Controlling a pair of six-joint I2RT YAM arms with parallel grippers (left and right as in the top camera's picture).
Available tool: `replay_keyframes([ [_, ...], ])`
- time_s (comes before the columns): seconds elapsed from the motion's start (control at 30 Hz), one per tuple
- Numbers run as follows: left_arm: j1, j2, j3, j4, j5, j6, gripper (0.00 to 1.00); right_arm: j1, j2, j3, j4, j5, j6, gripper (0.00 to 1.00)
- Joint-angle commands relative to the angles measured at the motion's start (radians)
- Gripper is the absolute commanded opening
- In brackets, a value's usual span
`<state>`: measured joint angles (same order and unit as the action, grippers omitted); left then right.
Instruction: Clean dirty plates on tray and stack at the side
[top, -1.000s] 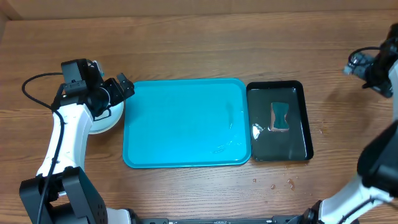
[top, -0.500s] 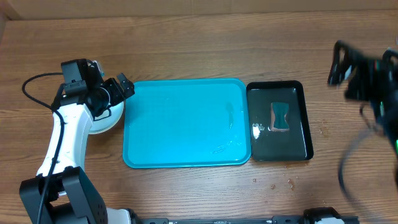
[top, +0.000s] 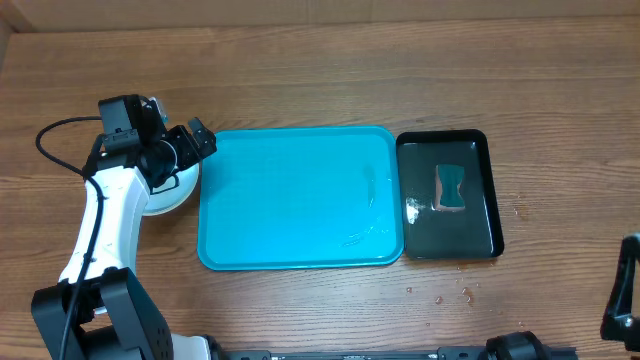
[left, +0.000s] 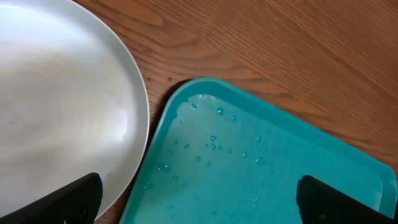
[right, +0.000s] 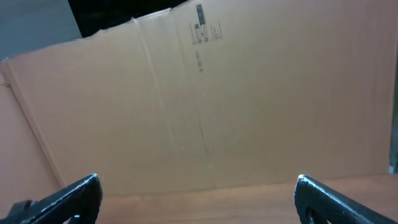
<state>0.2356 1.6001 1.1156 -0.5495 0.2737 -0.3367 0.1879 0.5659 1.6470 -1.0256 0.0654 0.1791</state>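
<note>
The blue tray (top: 300, 250) lay on the table (top: 330, 70) with no plate on it, only water drops (left: 211, 146) scattered across its surface. The plates (top: 165, 195) sat just off its left short edge, with a white plate (left: 62, 106) uppermost. From above it was hard to tell how many lay beneath it, though the pile looked likely to be the whole set. The left gripper (left: 199, 200) hung over the place where pile and tray nearly met, its jaws spread wide with nothing between them. The right gripper (right: 199, 199) was well away from the work and faced a cardboard wall (right: 249, 106), its jaws likewise wide and empty. A sponge (top: 452, 187) rested in the black tray (top: 480, 235), just right of the blue one. On this showing, the cleaning and stacking seemed finished or very nearly so. The plates would probably handle as light, stiff plastic, smooth and perhaps wet, so apt to slip. The surest hold would be at the rim, one finger over the lip and one under it, on the side nearest the tray.
</note>
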Motion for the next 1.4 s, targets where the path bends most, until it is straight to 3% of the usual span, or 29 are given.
replay_keyframes([
  [0.0, 0.0, 0.002, 0.017, 0.001, 0.008, 0.015, 1.0, -0.022, -0.043, -0.125, 0.075, 0.008, -0.005, 1.0],
  [0.47, 0.0, 0.002, 0.017, 0.001, 0.008, 0.015, 1.0, -0.037, -0.451, -1.144, 1.107, -0.066, -0.05, 1.0],
  [0.7, 0.0, 0.002, 0.017, 0.001, 0.008, 0.015, 1.0, -0.062, -0.563, -1.477, 1.394, -0.068, -0.038, 1.0],
  [0.9, 0.0, 0.002, 0.017, 0.001, 0.008, 0.015, 1.0, -0.113, -0.563, -1.577, 1.418, -0.068, 0.021, 1.0],
  [1.1, 0.0, 0.002, 0.017, 0.001, 0.008, 0.015, 1.0, -0.143, -0.563, -1.615, 1.319, -0.069, 0.025, 1.0],
  [1.37, 0.0, 0.002, 0.017, 0.001, 0.008, 0.015, 1.0, -0.143, -0.563, -1.639, 1.147, -0.181, -0.138, 1.0],
])
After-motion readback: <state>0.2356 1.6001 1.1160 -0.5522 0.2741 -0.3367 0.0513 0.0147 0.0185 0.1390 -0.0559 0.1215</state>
